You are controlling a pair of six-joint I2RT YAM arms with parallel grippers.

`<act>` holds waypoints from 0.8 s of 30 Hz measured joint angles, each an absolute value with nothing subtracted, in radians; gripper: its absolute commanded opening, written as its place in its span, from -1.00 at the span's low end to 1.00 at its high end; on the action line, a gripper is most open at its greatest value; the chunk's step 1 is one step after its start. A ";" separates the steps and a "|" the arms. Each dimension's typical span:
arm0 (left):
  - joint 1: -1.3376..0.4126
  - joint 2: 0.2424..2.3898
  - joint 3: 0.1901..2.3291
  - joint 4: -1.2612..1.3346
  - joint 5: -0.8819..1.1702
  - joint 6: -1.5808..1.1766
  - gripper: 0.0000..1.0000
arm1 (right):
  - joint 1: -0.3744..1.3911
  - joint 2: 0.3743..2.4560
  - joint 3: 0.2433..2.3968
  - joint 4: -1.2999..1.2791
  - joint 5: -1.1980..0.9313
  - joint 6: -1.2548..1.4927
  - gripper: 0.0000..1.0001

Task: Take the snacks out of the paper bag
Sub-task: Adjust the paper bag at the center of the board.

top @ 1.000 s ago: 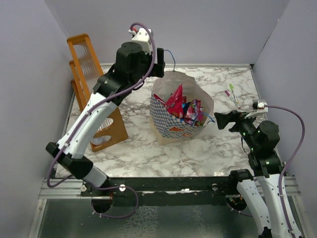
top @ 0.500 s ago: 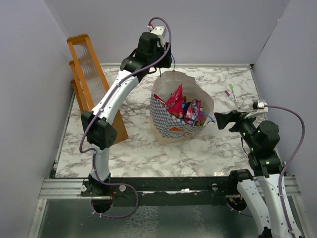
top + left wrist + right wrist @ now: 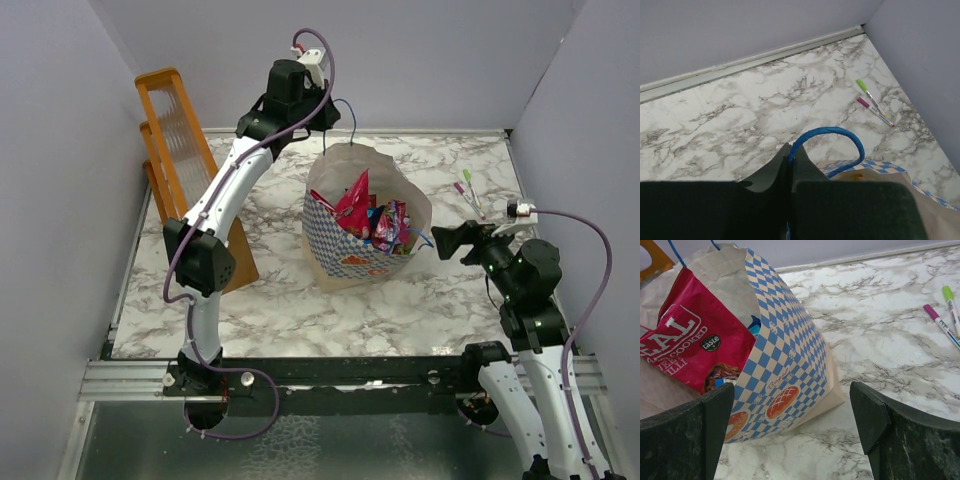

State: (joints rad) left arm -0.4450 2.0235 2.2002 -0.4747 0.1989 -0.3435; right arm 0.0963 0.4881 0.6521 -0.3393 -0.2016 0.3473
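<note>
The paper bag (image 3: 345, 258), blue-and-white checkered with a cream inside, stands open mid-table. Snacks fill it: a big pink-red "REAL" pouch (image 3: 353, 200) (image 3: 690, 345) and several small shiny packets (image 3: 392, 228). My left gripper (image 3: 322, 120) (image 3: 789, 152) hangs over the bag's far rim, shut on the blue cord handle (image 3: 840, 132), which loops out from between its fingers. To the right of the bag my right gripper (image 3: 450, 243) (image 3: 792, 390) is open, facing the bag's checkered side wall (image 3: 785, 355) and apart from it.
An orange wooden rack (image 3: 185, 170) leans at the left wall. Two markers (image 3: 469, 192) (image 3: 872, 102) (image 3: 945, 320), green-capped and pink-capped, lie on the marble at the back right. Grey walls close in on three sides.
The left arm stretched out to the bag's far rim and its jaws closed on the blue cord handle. The right arm barely moved.
</note>
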 measured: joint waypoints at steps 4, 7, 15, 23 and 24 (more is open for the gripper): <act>-0.446 2.024 2.201 -0.461 0.249 -0.337 -1.00 | 0.096 0.511 0.656 -0.348 -0.200 0.347 0.99; -0.446 2.023 2.209 -0.458 0.266 -0.326 -1.00 | 0.096 0.542 0.691 -0.381 -0.196 0.345 0.99; -0.400 2.030 2.306 -0.501 0.326 -0.335 -1.00 | 0.096 0.597 0.843 -0.482 -0.178 0.339 0.99; -0.356 2.035 2.381 -0.472 0.386 -0.342 -1.00 | 0.096 0.624 0.949 -0.561 -0.179 0.339 0.99; -0.352 2.035 2.380 -0.465 0.387 -0.342 -1.00 | 0.096 0.624 0.952 -0.564 -0.183 0.342 0.99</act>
